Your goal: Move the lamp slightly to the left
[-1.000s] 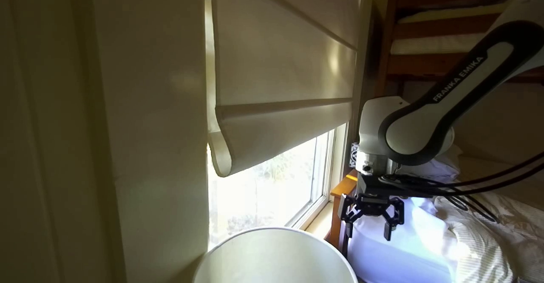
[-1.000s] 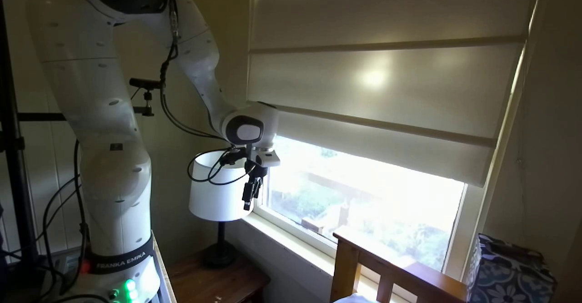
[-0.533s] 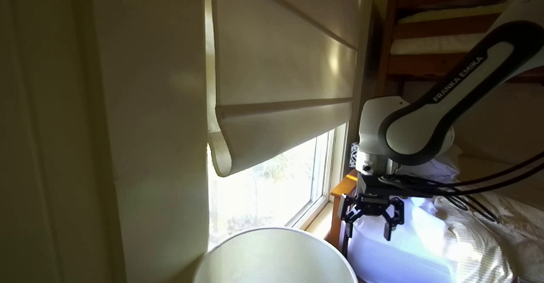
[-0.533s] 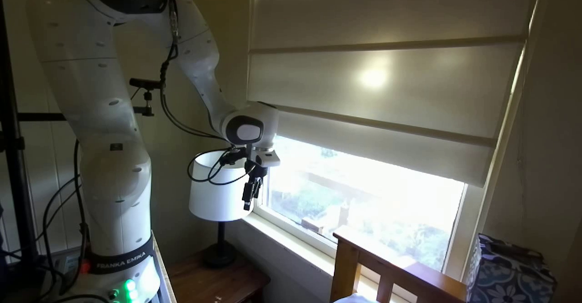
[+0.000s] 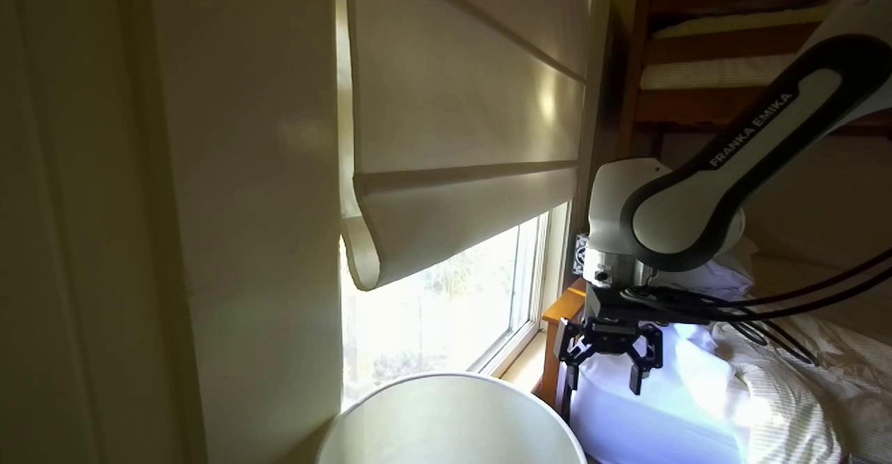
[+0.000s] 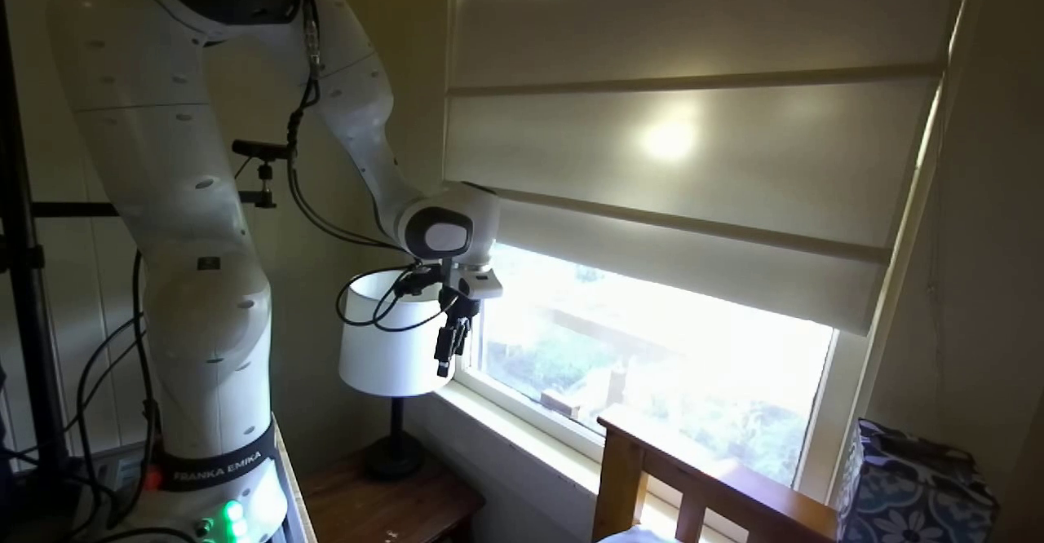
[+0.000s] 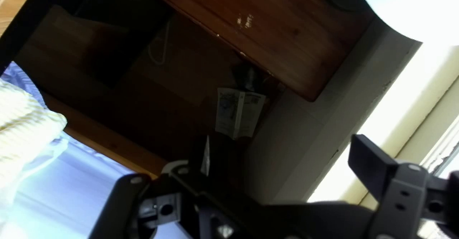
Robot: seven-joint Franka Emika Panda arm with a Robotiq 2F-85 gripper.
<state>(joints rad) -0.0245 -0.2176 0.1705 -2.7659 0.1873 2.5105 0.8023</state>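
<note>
The lamp has a wide cream-white round shade [image 5: 453,426] in an exterior view, with only its top showing. In an exterior view the whole lamp [image 6: 387,359] stands upright, its dark stem and round base on a wooden side table [image 6: 351,506]. In the wrist view part of the white shade [image 7: 412,9] is at the top right corner. My gripper [image 5: 604,379] is open and empty, fingers pointing down. In an exterior view the gripper [image 6: 446,351] overlaps the shade's window-side edge; contact cannot be told there. In the wrist view the gripper [image 7: 283,156] has nothing between its spread fingers.
The window sill [image 6: 522,437] and a lowered blind [image 6: 693,143] are beside the lamp. A wooden bed frame [image 6: 620,478] and a patterned box [image 6: 917,486] stand to the right. A book [image 7: 238,113] lies low beside the table. Cables loop in front of the shade.
</note>
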